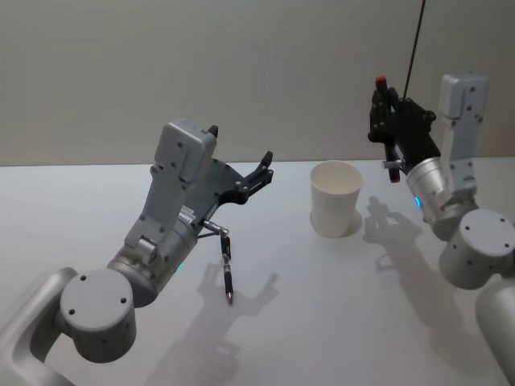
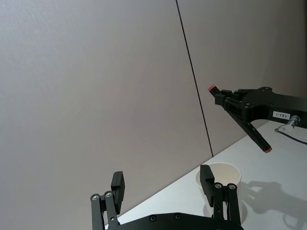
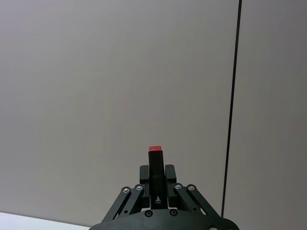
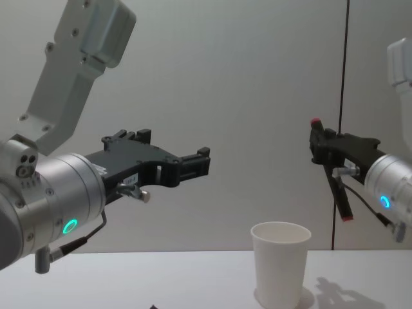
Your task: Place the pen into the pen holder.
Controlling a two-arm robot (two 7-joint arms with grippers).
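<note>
Though aloft, pen partly behind right fingers

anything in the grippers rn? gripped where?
Right gripper holds the pen near its upper end, with the red tip poking out above the grip and the rest hanging down. Left gripper is open and empty.

the pen holder is seen as matt white paper, smooth, with a rolled rim. the worktop is finished smooth and faintly glossy. the left gripper and right gripper are finished in matt black. the pen is dull black with red ends. the arm casings are finished in satin grey.
</note>
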